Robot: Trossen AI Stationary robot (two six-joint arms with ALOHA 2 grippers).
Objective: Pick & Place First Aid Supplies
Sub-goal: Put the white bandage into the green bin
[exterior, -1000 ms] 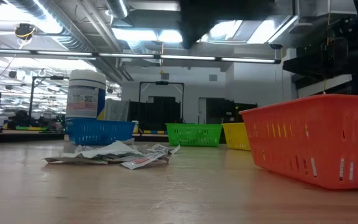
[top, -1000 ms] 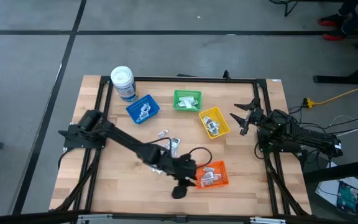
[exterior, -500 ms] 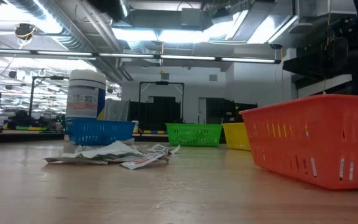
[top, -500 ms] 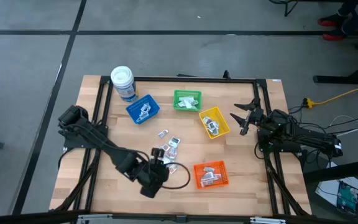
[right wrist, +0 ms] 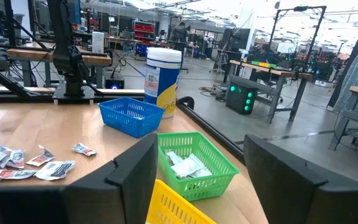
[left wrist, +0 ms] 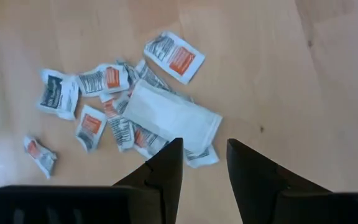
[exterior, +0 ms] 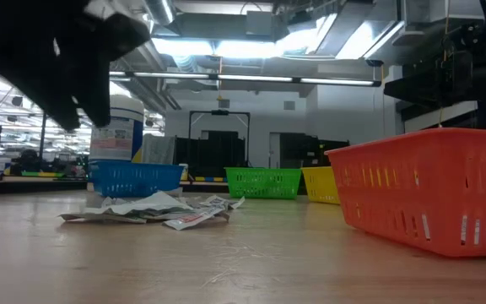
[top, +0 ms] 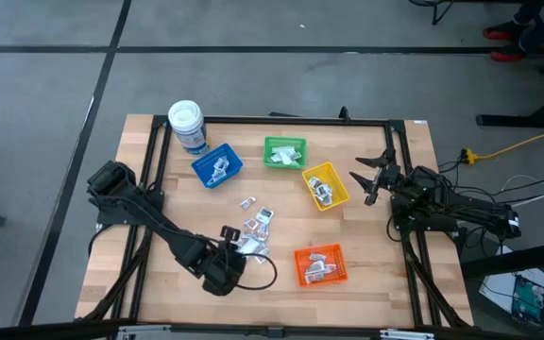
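Observation:
The first aid supplies are small white and silvery packets lying flat in a loose pile at the table's middle. In the left wrist view, a larger white packet rests on top of the smaller ones. My left gripper hangs open over the pile's near edge, pointing steeply down, with nothing between its fingers. In the low view it shows as a dark blur well above the packets. My right gripper waits open at the table's right side.
Four small bins hold packets: blue, green and yellow at the back, and orange near the front, right of my left gripper. A white-lidded jar stands at the far left. Bare wood lies left of the pile.
My left gripper has swung from beside the orange bin toward the table's left. It has come over the near edge of the packet pile, tipping to point more steeply down and rolling as it went. The gap between its fingers is unchanged. The packets lie as before.

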